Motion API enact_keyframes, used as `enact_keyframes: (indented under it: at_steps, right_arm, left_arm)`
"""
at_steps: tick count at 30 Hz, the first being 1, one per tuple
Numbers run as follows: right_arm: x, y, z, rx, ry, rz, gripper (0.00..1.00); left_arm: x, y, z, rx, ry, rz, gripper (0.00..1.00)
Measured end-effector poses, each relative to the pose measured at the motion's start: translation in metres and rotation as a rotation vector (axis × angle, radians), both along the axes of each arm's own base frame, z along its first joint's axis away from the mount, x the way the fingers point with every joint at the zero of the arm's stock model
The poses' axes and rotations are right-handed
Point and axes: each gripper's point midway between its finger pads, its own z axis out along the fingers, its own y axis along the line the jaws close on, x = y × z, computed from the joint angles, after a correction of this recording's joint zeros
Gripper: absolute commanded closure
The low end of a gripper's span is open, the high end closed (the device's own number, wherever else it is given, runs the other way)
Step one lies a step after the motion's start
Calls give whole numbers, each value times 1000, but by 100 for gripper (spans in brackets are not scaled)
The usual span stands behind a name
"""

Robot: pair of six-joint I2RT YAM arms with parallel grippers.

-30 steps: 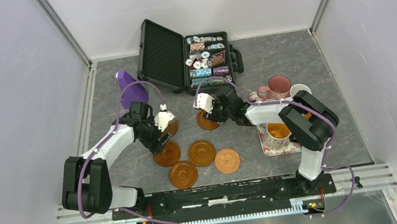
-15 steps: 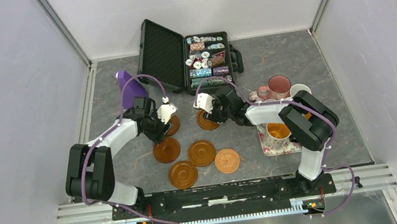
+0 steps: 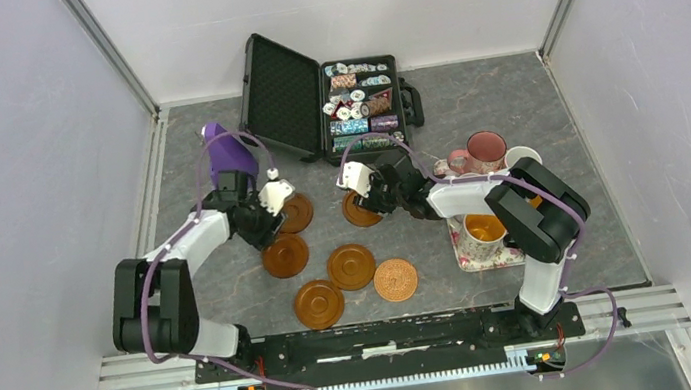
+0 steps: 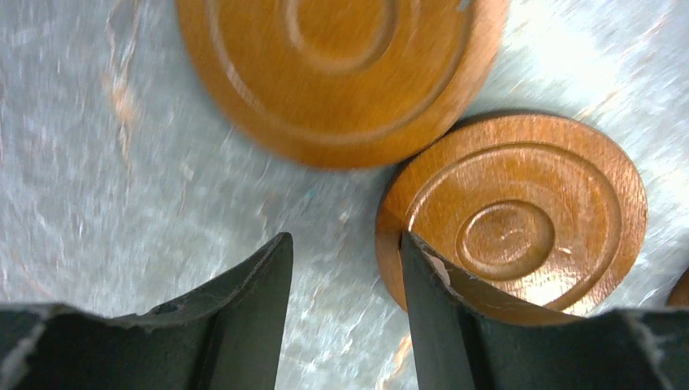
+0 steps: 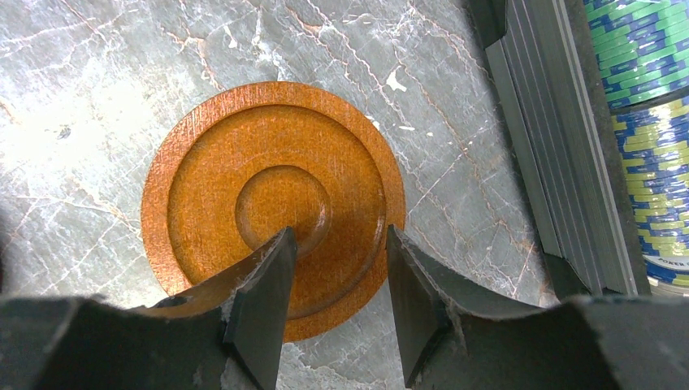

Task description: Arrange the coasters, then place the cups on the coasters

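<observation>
Six coasters lie on the grey table: brown ones (image 3: 295, 213), (image 3: 285, 255), (image 3: 351, 266), (image 3: 318, 303), (image 3: 361, 213) and a lighter patterned one (image 3: 395, 279). My left gripper (image 4: 343, 244) is open low over bare table, and its right finger (image 4: 431, 309) overlaps the rim of a brown coaster (image 4: 520, 219). A second coaster (image 4: 341, 73) lies just beyond. My right gripper (image 5: 340, 236) hangs open above a brown coaster (image 5: 268, 187), holding nothing. The cups stand at the right: a pink one (image 3: 485, 148), a white one (image 3: 521, 156) and a floral one with an orange inside (image 3: 483, 229).
An open black case (image 3: 283, 97) of poker chips (image 3: 360, 102) sits at the back, and its edge (image 5: 561, 162) is close to my right gripper. A purple object (image 3: 230, 155) lies behind my left arm. The floral tray (image 3: 476, 256) is under the floral cup. Walls close in on three sides.
My left gripper has moved slightly toward the far side, and its jaws have narrowed. The two coasters beside it have shifted slightly toward the far side. The right arm has not moved.
</observation>
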Motion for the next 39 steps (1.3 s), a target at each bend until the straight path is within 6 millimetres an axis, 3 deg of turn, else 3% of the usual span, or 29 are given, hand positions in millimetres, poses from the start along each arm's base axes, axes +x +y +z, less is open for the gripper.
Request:
enact_keyframes:
  at_steps: [11,16,25,39]
  right_arm:
    - [-1,1,0,4,4,1,47]
    - [-2,2,0,7,12,4,47]
    - [-4,12,0,12,28,27,47]
    - [-3,25,0,22,37,39,47]
  left_arm:
    - [8,112,1,52,-2,233,42]
    - [22,144,2,62,-9,303,42]
    - [46,166,3,74,-32,345,42]
    - [73,176,4,65,-59,359,42]
